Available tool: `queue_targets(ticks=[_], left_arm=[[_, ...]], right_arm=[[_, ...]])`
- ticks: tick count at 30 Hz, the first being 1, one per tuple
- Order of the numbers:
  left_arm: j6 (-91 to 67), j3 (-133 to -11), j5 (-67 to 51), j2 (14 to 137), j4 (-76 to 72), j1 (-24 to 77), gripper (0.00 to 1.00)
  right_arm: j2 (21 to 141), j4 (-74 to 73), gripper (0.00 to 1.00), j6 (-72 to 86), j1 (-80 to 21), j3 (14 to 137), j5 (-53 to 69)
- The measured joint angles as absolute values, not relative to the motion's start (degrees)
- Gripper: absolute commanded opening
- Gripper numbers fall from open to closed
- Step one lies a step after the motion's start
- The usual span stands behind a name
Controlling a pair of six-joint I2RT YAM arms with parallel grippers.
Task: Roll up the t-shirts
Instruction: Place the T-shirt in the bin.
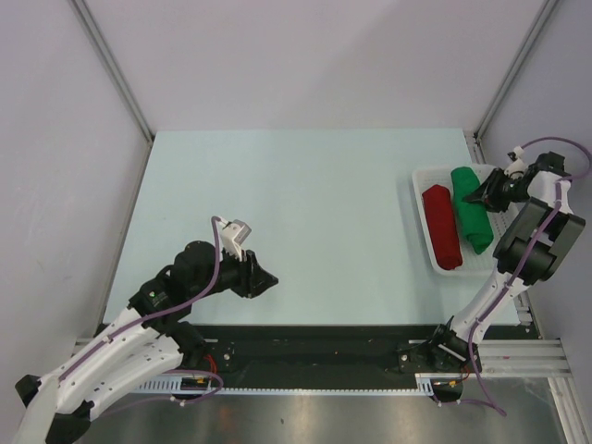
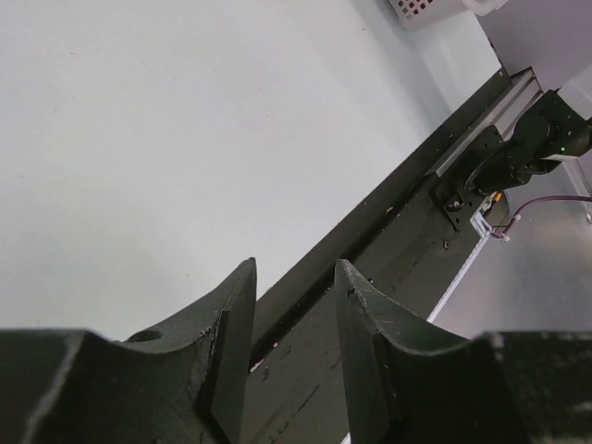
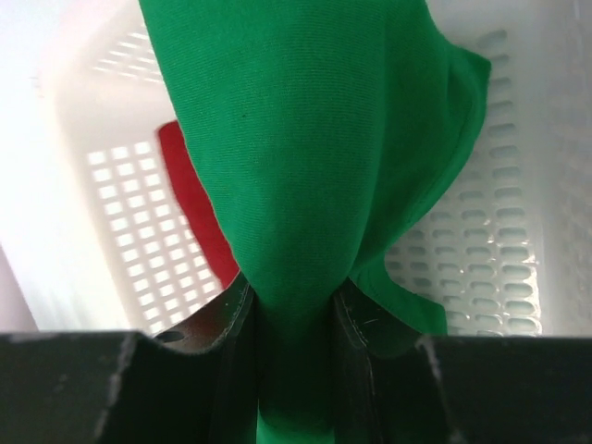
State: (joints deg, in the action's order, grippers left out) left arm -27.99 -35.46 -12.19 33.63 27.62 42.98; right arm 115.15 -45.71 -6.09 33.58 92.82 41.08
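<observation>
Lower left: left claw [image 1: 266, 280], jaws parted and empty, over the pale tabletop [image 1: 305, 203]. Right of frame: white mesh basket [image 1: 421, 178] holding the red t-shirt [image 1: 443, 227], a compact roll, and just right of it the bright green t-shirt [image 1: 472, 213], smooth-knit and loosely rolled. Right claw [image 1: 483, 194] pinches the green cloth near its middle.

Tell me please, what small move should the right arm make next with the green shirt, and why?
Probably open the right gripper and let go. Its fingers pinch the green t-shirt near its middle, which looks already rolled and lies in the white basket beside the red t-shirt. So the roll seems placed; I judge that only the release remains.
</observation>
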Motion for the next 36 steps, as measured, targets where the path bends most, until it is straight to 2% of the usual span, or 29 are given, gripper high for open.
queue_targets(ticks=[20,27,36], left_arm=[[-28.0,-35.5,-12.2,33.7,27.6,43.0,0.43],[-28.0,-35.5,-12.2,33.7,27.6,43.0,0.44],[-28.0,-35.5,-12.2,33.7,27.6,43.0,0.49]], right_arm=[[116.9,-40.7,0.00,-8.5,31.0,88.9,22.1],[116.2,-37.4,0.14,-9.5,27.4,87.8,14.4],[113.6,-34.0,0.31,-10.8,25.4,84.9,9.6]])
